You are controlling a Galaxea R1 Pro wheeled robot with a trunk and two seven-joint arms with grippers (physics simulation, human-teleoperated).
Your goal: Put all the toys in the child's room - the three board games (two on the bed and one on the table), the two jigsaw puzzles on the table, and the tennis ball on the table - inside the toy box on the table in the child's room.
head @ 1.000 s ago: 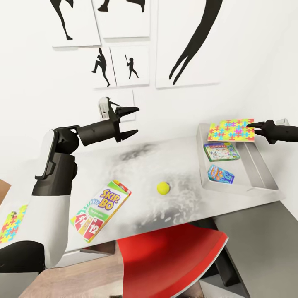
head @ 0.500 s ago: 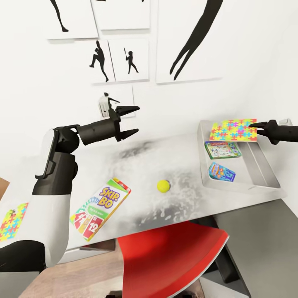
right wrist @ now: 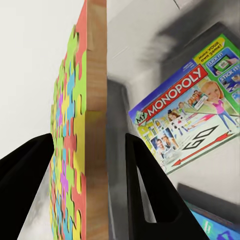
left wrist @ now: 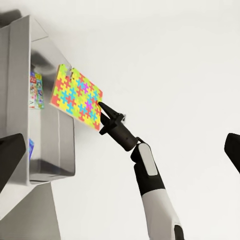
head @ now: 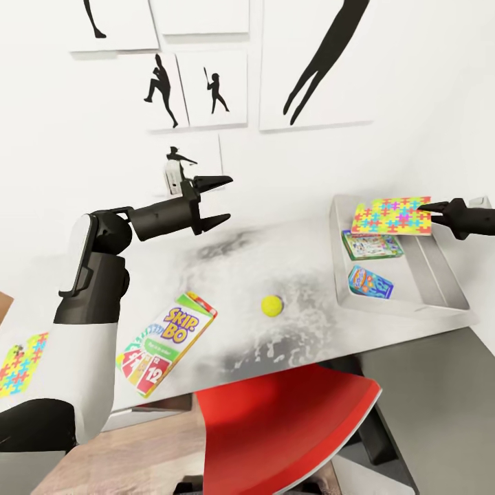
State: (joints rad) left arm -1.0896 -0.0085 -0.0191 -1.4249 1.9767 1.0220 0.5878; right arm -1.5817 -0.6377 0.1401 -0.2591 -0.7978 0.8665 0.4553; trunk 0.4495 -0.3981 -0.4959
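My right gripper (head: 425, 207) is shut on the edge of a multicoloured jigsaw puzzle (head: 390, 216) and holds it tilted above the far end of the grey toy box (head: 443, 283). In the right wrist view the puzzle (right wrist: 85, 150) stands edge-on between the fingers (right wrist: 150, 195). Two board games lie in the box, a green-edged one (head: 372, 245) and a blue one (head: 370, 281). The SKIP-BO game (head: 166, 335) and the tennis ball (head: 272, 305) rest on the table (head: 227, 275). A second puzzle (head: 20, 354) lies far left. My left gripper (head: 228, 200) hovers open and empty above the table.
A red chair (head: 289, 426) is tucked under the table's front edge. The lower dark-grey wing (head: 433, 385) adjoins at the right. The white wall with silhouette prints (head: 206, 89) stands close behind the table. In the left wrist view the toy box (left wrist: 47, 135) shows to the left of the held puzzle (left wrist: 76, 96).
The head view has tilted down a little, so the wall prints sit higher. My right gripper has sunk slightly toward the toy box with the puzzle. The left arm is unchanged.
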